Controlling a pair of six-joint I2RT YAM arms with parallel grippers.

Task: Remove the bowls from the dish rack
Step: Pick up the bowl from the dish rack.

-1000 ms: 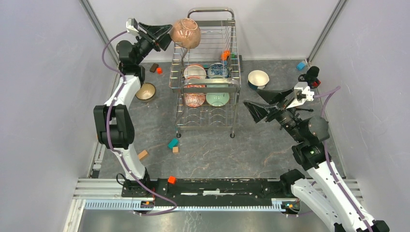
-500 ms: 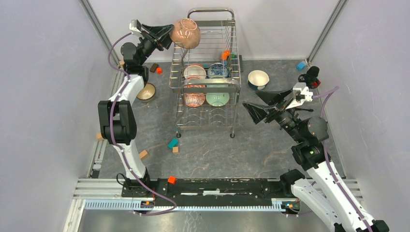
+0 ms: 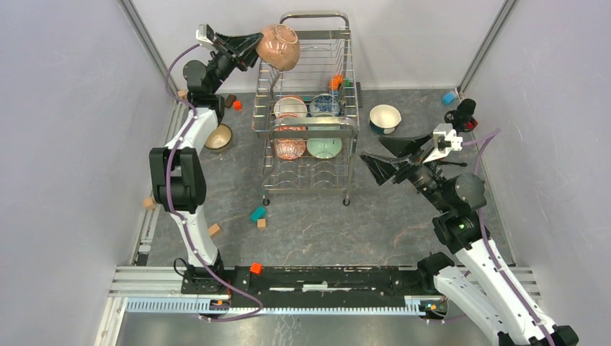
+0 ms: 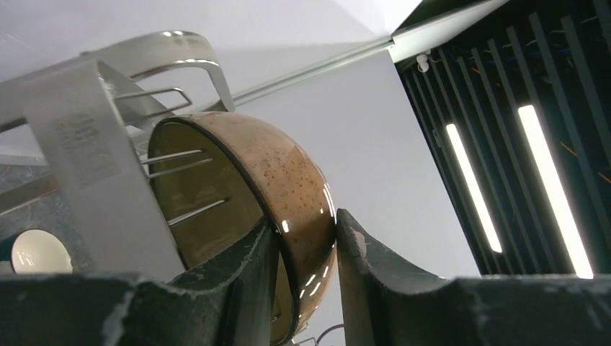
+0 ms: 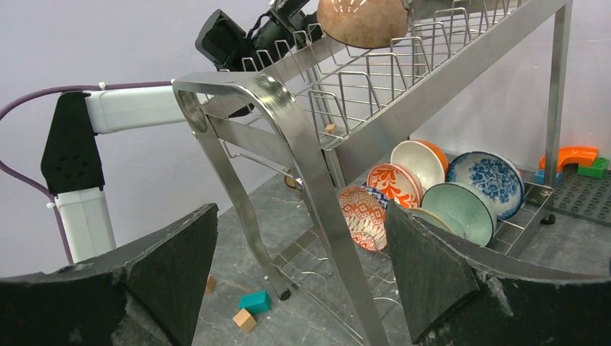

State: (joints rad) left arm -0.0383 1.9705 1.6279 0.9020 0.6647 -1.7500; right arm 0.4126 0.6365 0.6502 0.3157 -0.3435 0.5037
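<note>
Item: speckled pink-brown bowl [image 3: 279,45], upper centre of frame, clamped in left gripper [image 3: 256,47]; lifted slightly higher than a second ago, still in dish rack [image 3: 314,14] top tier; right gripper [image 3: 370,145] spread wide, empty, mid-right; set-down pending

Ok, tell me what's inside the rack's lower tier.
In the rack, standing on edge: a white bowl, a red-patterned bowl, a blue-patterned bowl and a pale green bowl. They overlap, so parts of each, and anything tucked behind them, are covered.
</note>
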